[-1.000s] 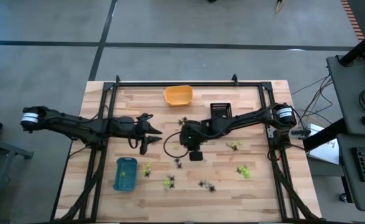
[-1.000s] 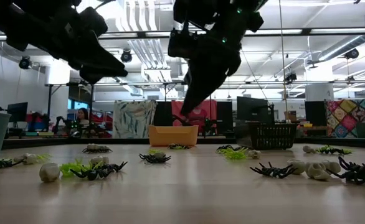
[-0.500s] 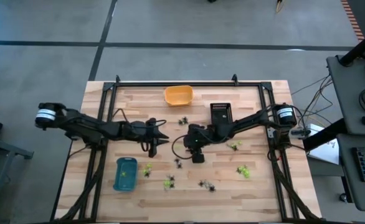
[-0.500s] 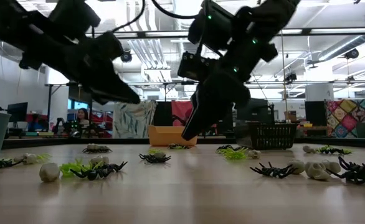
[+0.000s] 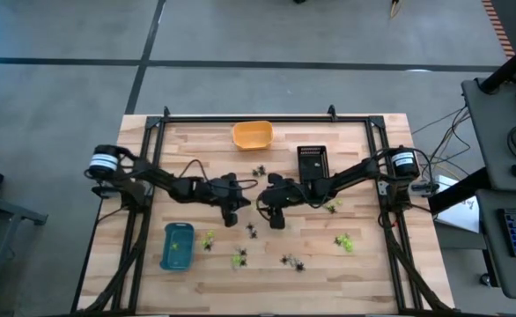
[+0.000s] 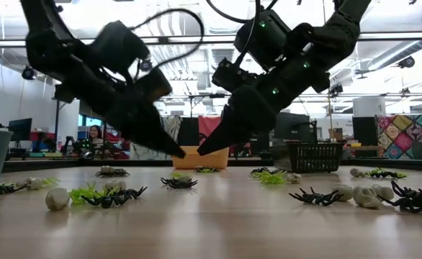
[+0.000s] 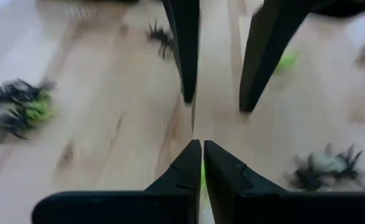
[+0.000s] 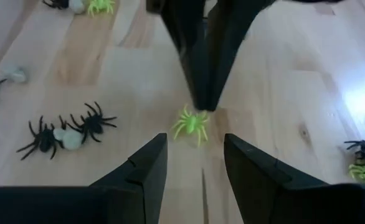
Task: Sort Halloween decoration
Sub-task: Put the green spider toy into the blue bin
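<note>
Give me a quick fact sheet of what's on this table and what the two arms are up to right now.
surface: wooden table
trays: orange tray; black basket; blue tray
trinkets: green and black spiders scattered, none visibly gripped
between the arms: green spider on the wood
left gripper: mid-table, fingers shut, tips by the green spider
right gripper: facing it, fingers open
</note>
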Motion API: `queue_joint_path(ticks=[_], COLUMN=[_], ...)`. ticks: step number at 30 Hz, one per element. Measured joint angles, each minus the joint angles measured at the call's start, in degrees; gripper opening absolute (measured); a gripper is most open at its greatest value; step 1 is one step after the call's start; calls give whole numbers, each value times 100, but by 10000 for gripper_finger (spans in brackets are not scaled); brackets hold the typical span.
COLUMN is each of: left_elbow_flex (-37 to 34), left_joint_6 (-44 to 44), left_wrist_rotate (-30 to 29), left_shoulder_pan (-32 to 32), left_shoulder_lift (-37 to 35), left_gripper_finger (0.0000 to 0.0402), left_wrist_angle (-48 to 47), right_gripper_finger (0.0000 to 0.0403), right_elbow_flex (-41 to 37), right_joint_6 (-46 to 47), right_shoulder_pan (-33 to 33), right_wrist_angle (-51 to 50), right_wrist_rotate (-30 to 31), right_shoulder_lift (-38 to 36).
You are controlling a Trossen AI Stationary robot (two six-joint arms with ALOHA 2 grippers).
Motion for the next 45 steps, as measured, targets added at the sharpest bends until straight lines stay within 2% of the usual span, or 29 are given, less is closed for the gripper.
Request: queue_joint_path(ticks=[7,14,27,38,45], left_elbow_flex=[78,78,65,63,76], left_joint_6=[33,11,394,344,224], left_wrist_rotate=[4,2,4,4,2], left_shoulder_pan=[7,7,7,7,7], left_shoulder_lift=[249,263,-444,90,251], left_gripper_finger=[0,0,0,0,0], left_wrist_angle=[-291,-286,-1026,-733,-668], right_gripper_finger=[151,152,171,173,194], right_elbow_flex=[16,20,92,114,156], right_joint_6=[240,490,587,603,662], right_shoulder_pan=[0,-65,-164,-164,-164], right_wrist_angle=[122,1165,1163,1118,1117], right_wrist_rotate=[-108,-423,-417,-420,-433], right_shoulder_lift=[339,851,865,861,917])
